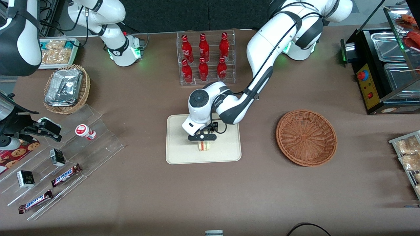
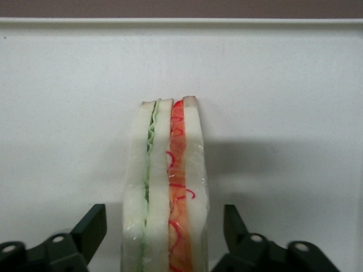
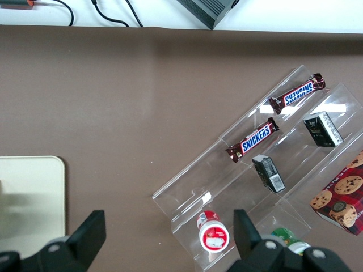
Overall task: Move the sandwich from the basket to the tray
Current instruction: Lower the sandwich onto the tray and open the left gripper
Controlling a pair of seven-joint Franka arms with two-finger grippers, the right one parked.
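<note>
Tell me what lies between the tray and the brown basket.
Nothing: in the front view only bare table separates the tray from the empty basket. The claw is open around the sandwich on the tray.

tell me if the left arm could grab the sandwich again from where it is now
Probably yes. The gripper sits over the tray, open, with one finger on each side of the upright sandwich and a gap on both sides. Nothing stands between them.
</note>
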